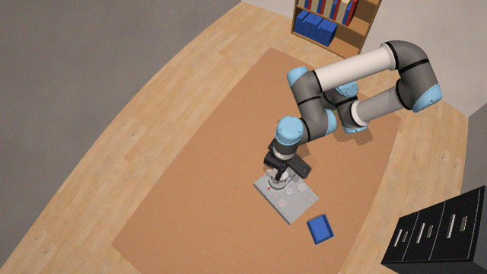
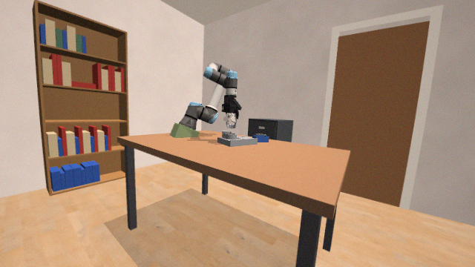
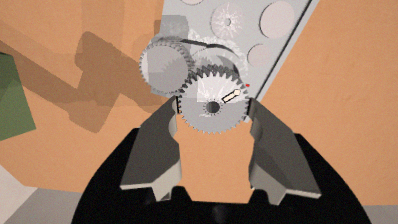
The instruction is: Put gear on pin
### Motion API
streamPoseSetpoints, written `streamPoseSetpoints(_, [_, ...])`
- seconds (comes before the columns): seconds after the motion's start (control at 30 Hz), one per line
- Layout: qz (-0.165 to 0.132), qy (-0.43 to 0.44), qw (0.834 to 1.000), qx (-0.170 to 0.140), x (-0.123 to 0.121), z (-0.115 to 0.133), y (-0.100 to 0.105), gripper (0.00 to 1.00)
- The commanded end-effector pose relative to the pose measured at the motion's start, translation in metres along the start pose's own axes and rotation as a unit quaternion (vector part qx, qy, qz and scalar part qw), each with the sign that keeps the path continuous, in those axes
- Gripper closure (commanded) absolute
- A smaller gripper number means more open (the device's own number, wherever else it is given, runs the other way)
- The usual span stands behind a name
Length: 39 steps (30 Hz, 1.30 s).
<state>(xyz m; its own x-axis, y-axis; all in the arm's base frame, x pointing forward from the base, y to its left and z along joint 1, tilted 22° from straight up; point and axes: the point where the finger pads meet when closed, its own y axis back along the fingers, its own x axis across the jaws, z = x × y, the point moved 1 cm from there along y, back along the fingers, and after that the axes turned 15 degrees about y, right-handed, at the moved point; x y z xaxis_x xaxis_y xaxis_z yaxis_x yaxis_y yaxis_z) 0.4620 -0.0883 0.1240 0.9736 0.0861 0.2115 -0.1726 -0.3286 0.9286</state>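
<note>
My gripper is shut on the grey gear, holding it by its toothed rim with the cream arrow facing up and pointing to the upper right. A small red mark shows just past the arrow's tip. The gear hangs above the near end of the grey plate, over its corner. Another gear sits on the plate beside it. In the top and exterior views the gripper is a little above the plate. The pin is hidden under the gear.
The plate carries several round discs and a small toothed wheel. A blue tray lies beside the plate. A green wedge sits by the arm's base. A black cabinet and a bookshelf stand off the table.
</note>
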Motion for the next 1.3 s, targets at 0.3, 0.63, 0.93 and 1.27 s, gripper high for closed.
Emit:
streamPoseSetpoints(0.3, [0.001,-0.024,1.000,-0.001,0.0008,0.0018,0.0006,1.00])
streamPoseSetpoints(0.63, [0.000,-0.059,0.998,-0.001,0.0013,0.0028,0.0007,1.00])
streamPoseSetpoints(0.93, [0.001,-0.116,0.993,-0.001,0.0013,0.0028,0.0007,1.00])
streamPoseSetpoints(1.27, [0.001,-0.181,0.983,-0.001,0.0013,0.0029,0.0007,1.00])
